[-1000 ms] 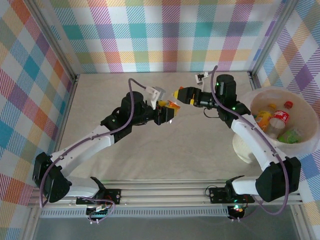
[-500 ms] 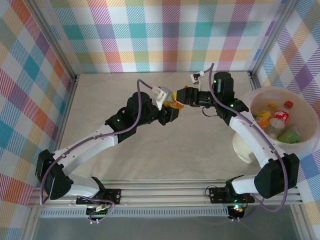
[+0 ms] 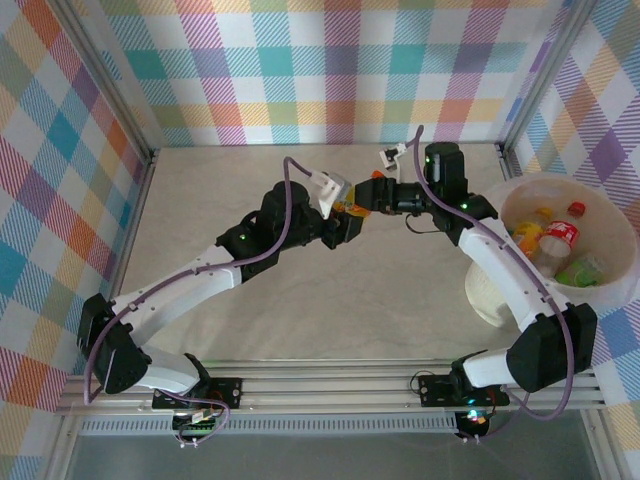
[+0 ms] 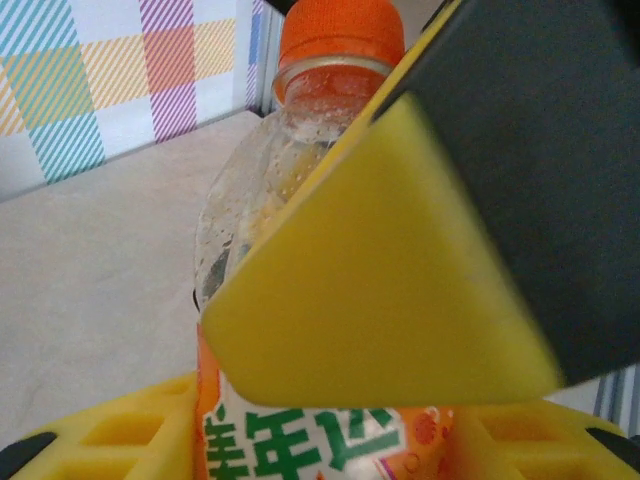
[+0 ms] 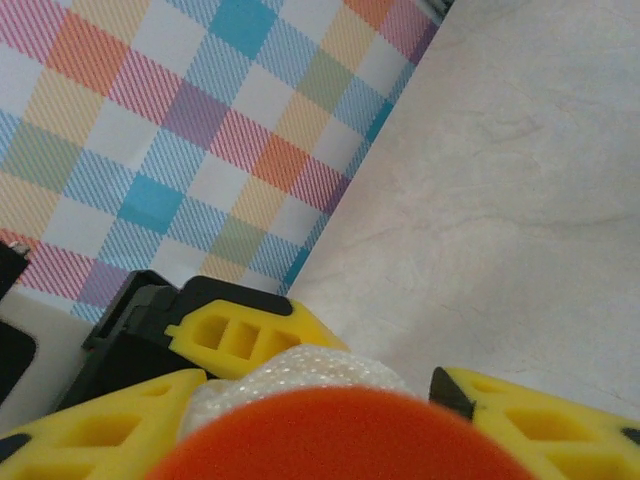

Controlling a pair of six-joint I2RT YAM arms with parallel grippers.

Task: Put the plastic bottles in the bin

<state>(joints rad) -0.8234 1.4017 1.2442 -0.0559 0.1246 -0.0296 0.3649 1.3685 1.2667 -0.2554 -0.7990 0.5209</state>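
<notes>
We find the orange-capped bottle (image 4: 260,190) aloft, well apart from the bin (image 3: 488,300), pinched by the left gripper (image 4: 320,440). The right gripper (image 5: 330,420) fingers flank its cap; we cannot tell whether they clamp. Releasing the left pinch prematurely risks a drop.

Only one piece of print can be made out. It is on the white-and-orange label (image 4: 300,440) of the orange-capped bottle (image 4: 260,200), at 6 o'clock in the left wrist view. The label carries three bold green Chinese characters side by side. The lower edge of the view cuts off their bottoms, and they look like 美年达 — though that reading is not certain. In the top view, a red-labelled bottle (image 3: 560,237) lies in the bin (image 3: 488,295) at 3 o'clock on the table — its label is too small to read.
</notes>
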